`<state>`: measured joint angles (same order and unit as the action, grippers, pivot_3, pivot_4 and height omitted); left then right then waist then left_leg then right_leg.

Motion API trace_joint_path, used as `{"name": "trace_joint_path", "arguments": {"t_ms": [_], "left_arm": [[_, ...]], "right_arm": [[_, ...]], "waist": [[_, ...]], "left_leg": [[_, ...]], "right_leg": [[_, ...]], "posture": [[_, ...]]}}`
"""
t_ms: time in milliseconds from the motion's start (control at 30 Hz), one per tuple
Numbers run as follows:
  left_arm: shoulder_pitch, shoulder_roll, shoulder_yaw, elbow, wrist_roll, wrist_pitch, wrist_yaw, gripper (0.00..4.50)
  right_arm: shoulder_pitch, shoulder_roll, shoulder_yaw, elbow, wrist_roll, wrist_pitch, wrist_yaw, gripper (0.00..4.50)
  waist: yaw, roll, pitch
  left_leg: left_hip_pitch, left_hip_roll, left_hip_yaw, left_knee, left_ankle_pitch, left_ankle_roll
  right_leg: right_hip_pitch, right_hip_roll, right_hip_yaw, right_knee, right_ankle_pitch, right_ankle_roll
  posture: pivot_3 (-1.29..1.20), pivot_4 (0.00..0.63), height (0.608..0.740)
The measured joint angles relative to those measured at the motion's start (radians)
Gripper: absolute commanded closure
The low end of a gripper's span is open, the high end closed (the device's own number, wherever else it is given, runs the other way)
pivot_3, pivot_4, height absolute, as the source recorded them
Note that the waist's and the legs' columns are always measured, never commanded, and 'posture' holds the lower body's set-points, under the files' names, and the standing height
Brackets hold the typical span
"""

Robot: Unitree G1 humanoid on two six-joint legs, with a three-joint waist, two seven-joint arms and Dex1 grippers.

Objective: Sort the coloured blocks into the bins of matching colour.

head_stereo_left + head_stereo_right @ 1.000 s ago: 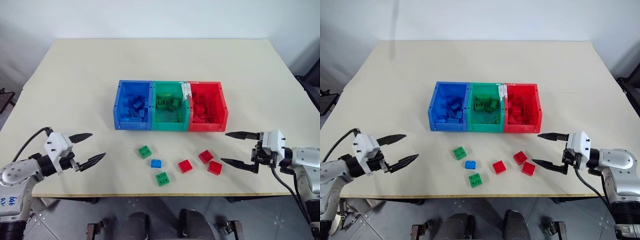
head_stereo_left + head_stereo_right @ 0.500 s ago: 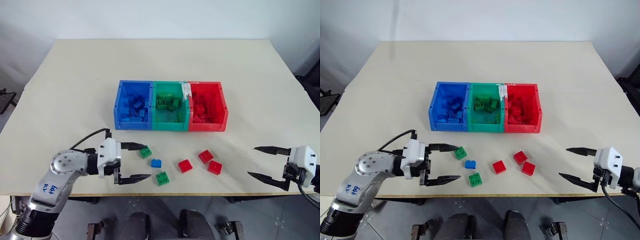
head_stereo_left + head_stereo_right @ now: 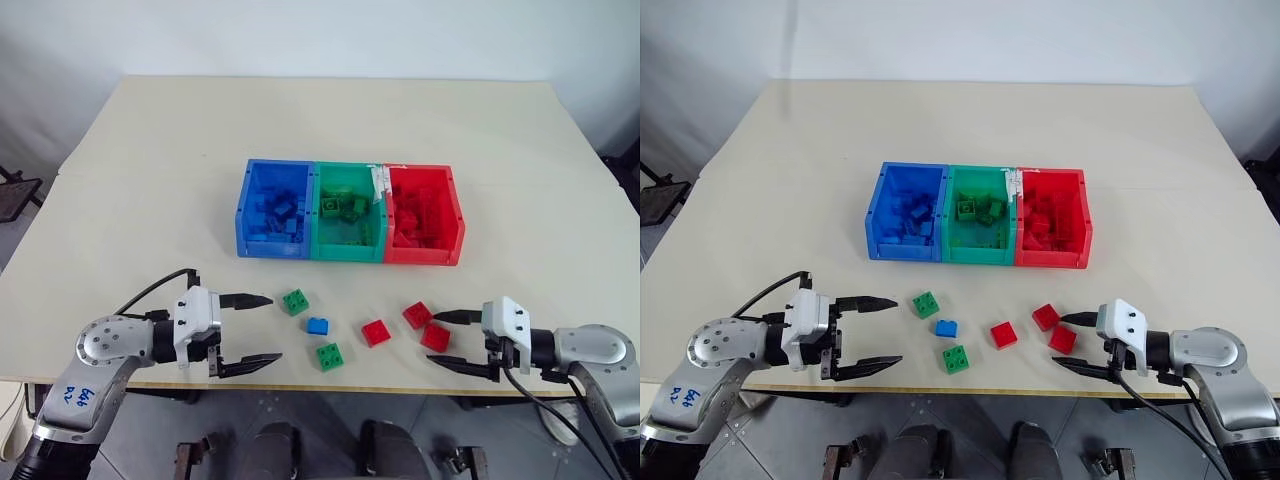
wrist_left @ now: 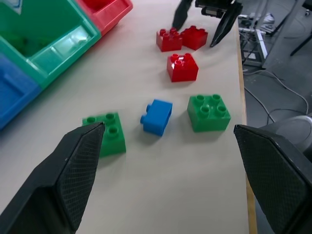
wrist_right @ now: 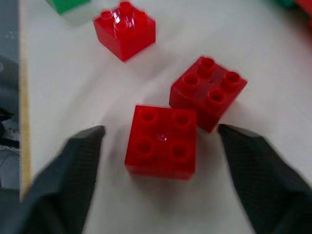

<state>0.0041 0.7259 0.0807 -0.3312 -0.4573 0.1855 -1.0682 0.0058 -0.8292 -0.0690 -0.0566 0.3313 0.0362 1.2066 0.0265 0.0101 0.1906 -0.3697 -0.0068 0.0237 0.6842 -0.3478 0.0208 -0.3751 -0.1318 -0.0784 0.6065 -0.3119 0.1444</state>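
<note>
Three joined bins stand mid-table: blue (image 3: 275, 222), green (image 3: 348, 225) and red (image 3: 423, 228), each holding several blocks of its colour. Loose blocks lie in front of them: two green (image 3: 294, 301) (image 3: 327, 355), one blue (image 3: 317, 325) and three red (image 3: 376, 332) (image 3: 418, 314) (image 3: 435, 337). My left gripper (image 3: 272, 328) is open and empty, just left of the green and blue blocks. My right gripper (image 3: 434, 339) is open and low on the table, one finger on each side of the nearest red block (image 5: 162, 140), with a gap on both sides.
The table's front edge (image 3: 330, 385) runs just in front of the loose blocks and both grippers. A white tag (image 3: 377, 183) sits on the rim between the green and red bins. Bare tabletop lies to the left and right of the bins.
My left gripper has swung right to the green and blue blocks. My right gripper drew out to the right, then came in low around the nearest red block, its fingers closer together.
</note>
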Motion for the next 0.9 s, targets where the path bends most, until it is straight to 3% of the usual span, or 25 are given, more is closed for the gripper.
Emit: {"name": "trace_joint_path", "arguments": {"t_ms": [100, 167, 300, 467, 600, 800, 900], "left_arm": [[0.002, 0.0, 0.011, 0.0, 0.0, -0.008, 0.002, 0.0], [0.002, 0.0, 0.018, 0.0, 0.0, -0.018, 0.004, 0.0], [0.002, -0.013, 0.019, 0.0, 0.0, -0.035, 0.007, 0.0], [0.008, -0.052, 0.044, -0.001, -0.009, -0.037, 0.051, 0.0], [0.025, -0.064, 0.105, -0.003, -0.015, -0.033, 0.103, 0.0], [0.113, -0.06, 0.17, -0.008, -0.017, -0.032, 0.125, 0.0], [0.127, -0.053, 0.196, -0.008, -0.017, -0.032, 0.129, 0.0]], "right_arm": [[0.0, 0.0, 0.0, 0.025, -0.004, -0.029, 0.001, 2.64], [0.0, 0.0, 0.0, 0.032, -0.008, -0.047, 0.004, 3.06], [0.004, 0.008, -0.031, 0.046, 0.037, -0.051, 0.014, 3.06], [-0.02, 0.022, -0.137, -0.039, 0.257, 0.12, 0.006, 3.06], [-0.248, 0.132, -0.143, 0.022, 0.254, 0.163, -0.164, 3.06], [-0.553, 0.241, -0.066, 0.308, 0.073, 0.095, -0.325, 3.06], [-0.619, 0.266, -0.037, 0.413, 0.021, 0.057, -0.335, 2.06]], "waist": [[-0.003, 0.0, 0.0], [-0.004, 0.0, 0.0], [-0.002, 0.0, 0.0], [-0.004, 0.0, 0.0], [-0.027, 0.0, 0.0], [-0.027, 0.0, 0.0], [-0.023, 0.0, 0.0]], "left_leg": [[0.0, 0.0, 0.001, 0.0, 0.0, 0.0], [0.001, 0.001, 0.001, 0.0, 0.0, 0.0], [0.001, 0.0, 0.001, 0.0, 0.0, 0.0], [0.001, 0.001, 0.001, 0.0, 0.0, 0.0], [0.002, 0.001, 0.002, 0.0, 0.001, -0.001], [-0.001, 0.001, 0.001, -0.001, 0.001, -0.001], [-0.002, -0.001, 0.0, -0.001, 0.0, 0.0]], "right_leg": [[0.0, 0.001, 0.0, 0.0, 0.0, 0.0], [0.0, 0.001, 0.0, 0.001, 0.0, 0.0], [0.0, 0.001, 0.0, 0.001, 0.0, 0.0], [0.0, 0.001, 0.0, 0.001, 0.0, 0.0], [-0.001, 0.001, 0.002, 0.002, 0.0, 0.0], [-0.003, 0.0, 0.0, 0.003, 0.0, -0.001], [-0.003, -0.001, 0.0, 0.003, 0.0, -0.001]], "posture": [[0.0, 0.15, 0.74], [0.0, 0.15, 0.74], [0.0, 0.15, 0.74], [0.0, 0.15, 0.74], [0.0, 0.15, 0.74], [0.0, 0.15, 0.74], [0.0, 0.15, 0.74]]}}
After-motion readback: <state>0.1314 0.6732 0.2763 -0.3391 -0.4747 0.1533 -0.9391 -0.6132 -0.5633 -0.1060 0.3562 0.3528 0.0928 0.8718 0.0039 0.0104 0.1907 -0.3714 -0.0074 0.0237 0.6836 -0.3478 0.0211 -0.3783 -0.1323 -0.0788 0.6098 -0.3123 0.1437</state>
